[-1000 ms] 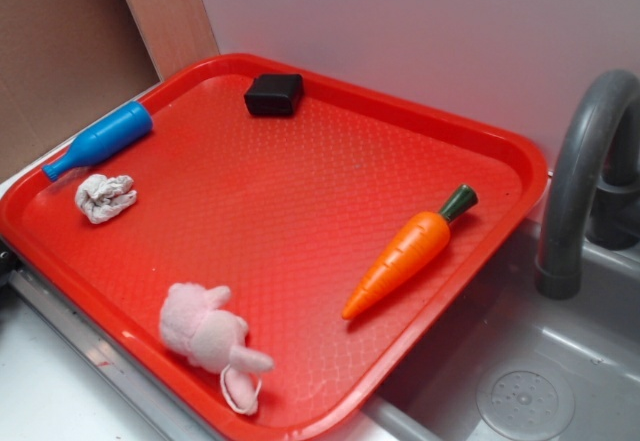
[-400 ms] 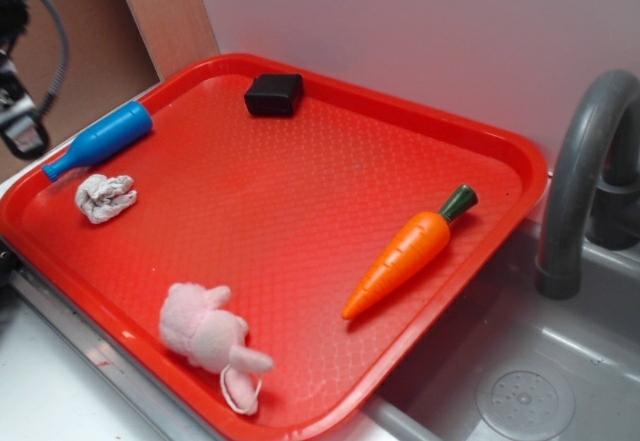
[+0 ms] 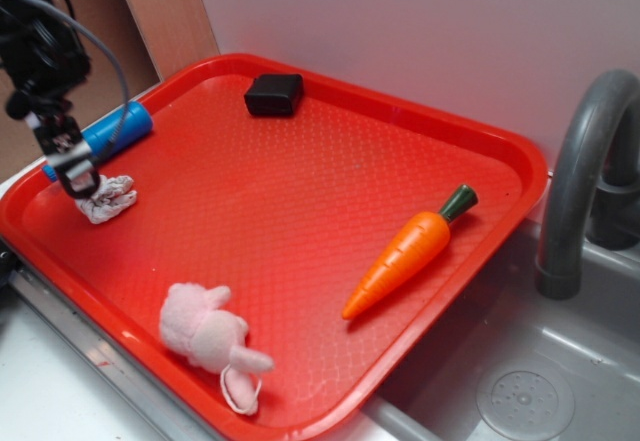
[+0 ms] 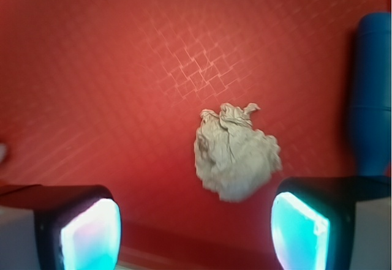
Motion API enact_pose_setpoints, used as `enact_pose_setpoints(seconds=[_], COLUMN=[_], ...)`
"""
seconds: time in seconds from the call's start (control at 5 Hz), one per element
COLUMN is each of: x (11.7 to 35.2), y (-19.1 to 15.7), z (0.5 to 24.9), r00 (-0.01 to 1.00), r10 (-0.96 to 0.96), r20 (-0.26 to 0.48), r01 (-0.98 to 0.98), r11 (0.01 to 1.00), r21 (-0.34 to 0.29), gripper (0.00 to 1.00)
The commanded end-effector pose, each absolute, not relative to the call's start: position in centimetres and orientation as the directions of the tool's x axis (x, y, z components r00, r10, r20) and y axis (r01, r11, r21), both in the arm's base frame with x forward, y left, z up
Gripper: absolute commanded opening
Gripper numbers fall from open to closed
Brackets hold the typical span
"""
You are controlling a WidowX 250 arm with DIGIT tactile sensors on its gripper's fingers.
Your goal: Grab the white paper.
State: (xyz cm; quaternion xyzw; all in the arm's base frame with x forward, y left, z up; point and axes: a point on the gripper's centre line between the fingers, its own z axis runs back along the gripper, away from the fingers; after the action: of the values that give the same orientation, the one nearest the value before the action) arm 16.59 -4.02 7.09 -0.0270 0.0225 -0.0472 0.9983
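Observation:
The white paper (image 3: 110, 199) is a small crumpled wad lying on the left side of the red tray (image 3: 300, 191). My gripper (image 3: 78, 175) hangs just above and left of it, partly covering its near edge. In the wrist view the white paper (image 4: 236, 152) lies ahead of my gripper (image 4: 195, 233), nearer the right pad. The jaws stand wide apart and open, with only tray floor between the pads (image 4: 92, 233).
A blue bottle (image 3: 105, 136) lies just behind the paper, seen also as the blue bottle (image 4: 370, 92) at the right of the wrist view. A pink plush bunny (image 3: 208, 336), an orange carrot (image 3: 405, 253) and a black block (image 3: 273, 94) sit on the tray. A grey faucet (image 3: 580, 161) and sink stand right.
The arm has come into view from the upper left and dropped down over the paper. Nothing on the tray has moved.

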Motion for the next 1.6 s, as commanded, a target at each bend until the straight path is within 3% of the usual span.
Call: enact_pose_setpoints(seconds=[0.0, 0.2, 0.4, 0.6, 0.8, 1.0, 1.2, 1.4], x=[16.7, 16.4, 16.1, 16.1, 17.7, 20.3, 22.9, 23.6], y=[-3.2, -3.2, -3.8, -4.2, -5.2, -6.6, -8.3, -10.0], z=[1.7, -0.3, 0.1, 0.6, 5.6, 10.6, 15.9, 21.2], r00=[0.983, 0.974, 0.974, 0.973, 0.971, 0.984, 0.991, 1.000], r10=[-0.039, -0.043, -0.070, -0.095, -0.015, 0.052, 0.047, -0.004], r20=[-0.179, -0.222, -0.214, -0.212, -0.239, -0.168, -0.123, -0.027], r01=[0.035, 0.053, 0.080, 0.107, 0.040, -0.031, -0.042, 0.004], r11=[0.999, 0.998, 0.996, 0.993, 0.994, 0.992, 0.998, 1.000], r21=[-0.022, 0.039, 0.041, 0.047, 0.101, 0.125, 0.046, 0.009], gripper=[1.00, 0.12, 0.00, 0.00, 0.00, 0.00, 0.00, 0.00])
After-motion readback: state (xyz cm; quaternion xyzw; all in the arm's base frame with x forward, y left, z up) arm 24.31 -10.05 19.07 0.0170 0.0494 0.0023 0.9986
